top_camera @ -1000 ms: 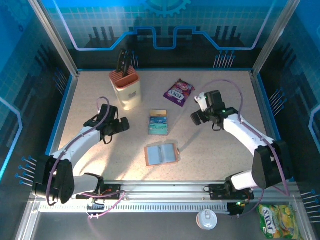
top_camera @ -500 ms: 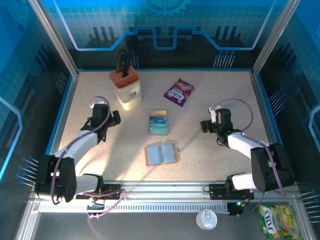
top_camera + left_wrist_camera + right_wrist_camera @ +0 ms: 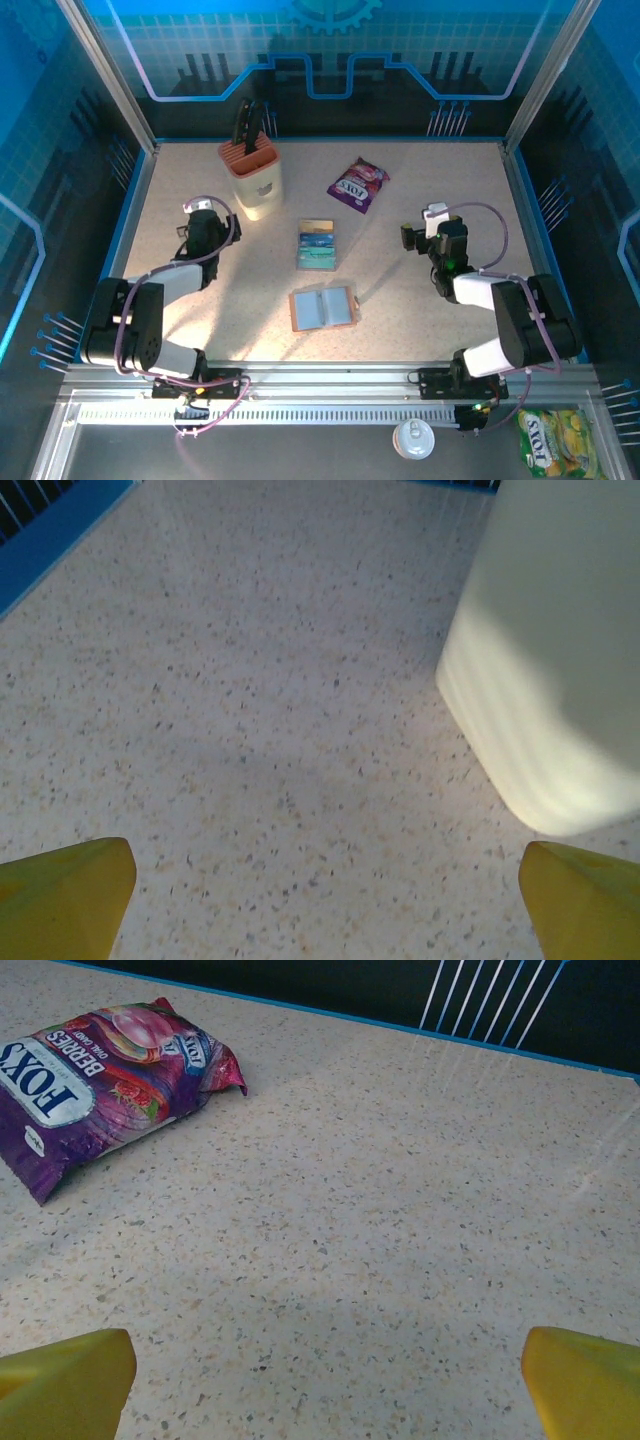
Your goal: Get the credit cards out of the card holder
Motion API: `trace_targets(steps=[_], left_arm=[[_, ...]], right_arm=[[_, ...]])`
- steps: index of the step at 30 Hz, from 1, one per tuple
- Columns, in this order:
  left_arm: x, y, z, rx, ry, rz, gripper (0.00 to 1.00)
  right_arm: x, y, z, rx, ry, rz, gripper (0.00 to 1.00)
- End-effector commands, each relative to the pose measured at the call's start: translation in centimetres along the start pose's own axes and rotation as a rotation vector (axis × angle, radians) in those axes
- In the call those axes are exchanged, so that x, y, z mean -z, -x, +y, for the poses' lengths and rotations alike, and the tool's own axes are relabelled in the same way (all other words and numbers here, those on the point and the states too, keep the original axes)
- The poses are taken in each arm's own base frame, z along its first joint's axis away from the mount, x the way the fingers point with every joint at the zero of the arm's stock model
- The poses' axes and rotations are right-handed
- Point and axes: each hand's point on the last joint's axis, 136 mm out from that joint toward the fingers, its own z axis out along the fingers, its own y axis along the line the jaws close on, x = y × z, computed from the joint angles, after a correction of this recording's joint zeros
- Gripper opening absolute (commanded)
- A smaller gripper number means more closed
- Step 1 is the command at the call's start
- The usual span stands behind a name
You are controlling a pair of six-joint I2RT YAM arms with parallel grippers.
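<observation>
Top external shows the cards (image 3: pixel 316 245) stacked mid-table, just far of the open holder (image 3: pixel 322 308). Thin, stiff, slick and light, they lie flat, so pinching an overhanging edge looks best. Left gripper (image 3: pixel 325 905) and right gripper (image 3: pixel 325 1385) gape wide, empty, well apart from both.

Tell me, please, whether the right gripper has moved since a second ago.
Yes. The right gripper, jaws open, has pulled back rightward, farther from the purple Fox's candy packet.
</observation>
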Motion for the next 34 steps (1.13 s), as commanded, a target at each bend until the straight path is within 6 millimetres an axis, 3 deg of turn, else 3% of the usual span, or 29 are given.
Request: trace_targets(steps=[1,6,12,34], left_arm=[[-0.2,1.4,-0.1,-0.014,-0.028,-0.073,0.99],[-0.1,0.9,-0.9,-0.019,-0.108,-0.14,0.99],[0.1,-0.2,-2.7,-0.074,-0.227,-0.199,0.99],[0.1,-0.4,-2.8,-0.076,-0.218,-0.172,0.99]], right_arm=[[0.0,1.3,-0.6,-0.022,-0.005,-0.095,1.0],[-0.3,0.3,-1.4,-0.076,0.011,-0.098,1.0],[-0.6,0.3,-0.9,-0.076,0.063,-0.078,1.0],[-0.9,0.5,-0.3,-0.058,0.096,-0.067,1.0]])
